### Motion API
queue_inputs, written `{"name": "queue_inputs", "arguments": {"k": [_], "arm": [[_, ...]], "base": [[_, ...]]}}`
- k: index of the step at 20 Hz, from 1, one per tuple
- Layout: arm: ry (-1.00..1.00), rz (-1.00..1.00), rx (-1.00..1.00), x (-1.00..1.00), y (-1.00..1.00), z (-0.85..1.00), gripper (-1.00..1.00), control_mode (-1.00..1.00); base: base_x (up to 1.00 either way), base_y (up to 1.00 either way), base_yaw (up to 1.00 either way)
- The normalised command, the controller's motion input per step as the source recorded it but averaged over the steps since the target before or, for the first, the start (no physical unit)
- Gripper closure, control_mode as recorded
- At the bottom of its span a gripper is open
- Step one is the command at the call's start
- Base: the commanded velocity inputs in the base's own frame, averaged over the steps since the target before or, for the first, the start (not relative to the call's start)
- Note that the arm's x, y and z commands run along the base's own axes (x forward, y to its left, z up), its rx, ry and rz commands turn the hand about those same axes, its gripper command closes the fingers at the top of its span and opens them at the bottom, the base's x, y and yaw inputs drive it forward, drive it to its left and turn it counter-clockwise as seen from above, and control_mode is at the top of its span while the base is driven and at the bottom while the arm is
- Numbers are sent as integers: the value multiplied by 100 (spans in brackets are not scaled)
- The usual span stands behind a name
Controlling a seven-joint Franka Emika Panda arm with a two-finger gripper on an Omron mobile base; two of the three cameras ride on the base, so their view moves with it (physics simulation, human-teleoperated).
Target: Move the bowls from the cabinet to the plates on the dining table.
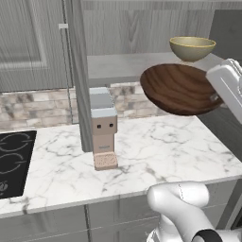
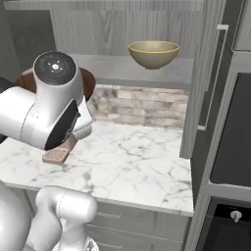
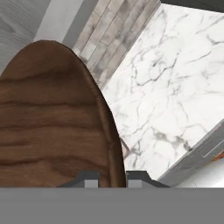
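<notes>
my claw (image 3: 111, 177) is clamped on the near rim of the brown bowl (image 1: 179, 89), which spreads out ahead of my fingers (image 3: 89, 178), tilted, in the air above the counter (image 1: 156, 151) just outside the cabinet (image 1: 118, 66); the yellow bowl (image 2: 153, 53) sits on the shelf behind it

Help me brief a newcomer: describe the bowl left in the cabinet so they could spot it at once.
Look into the open grey wall cabinet above the marble counter. On its shelf sits a small, deep, pale yellow-olive bowl. The other bowl, the wide dark wood-grain bowl, is shallower and hangs tilted in front of the shelf, clamped at its rim by the tool.
</notes>
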Motion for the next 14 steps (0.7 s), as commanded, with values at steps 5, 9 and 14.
{"name": "queue_inputs", "arguments": {"k": [5,9,14], "arm": [[13,0,0,0,0,-20,100,-100],[9,0,0,0,0,-29,100,-100],[5,0,0,0,0,-23,100,-100]], "base": [[0,0,0],[0,0,0],[0,0,0]]}}
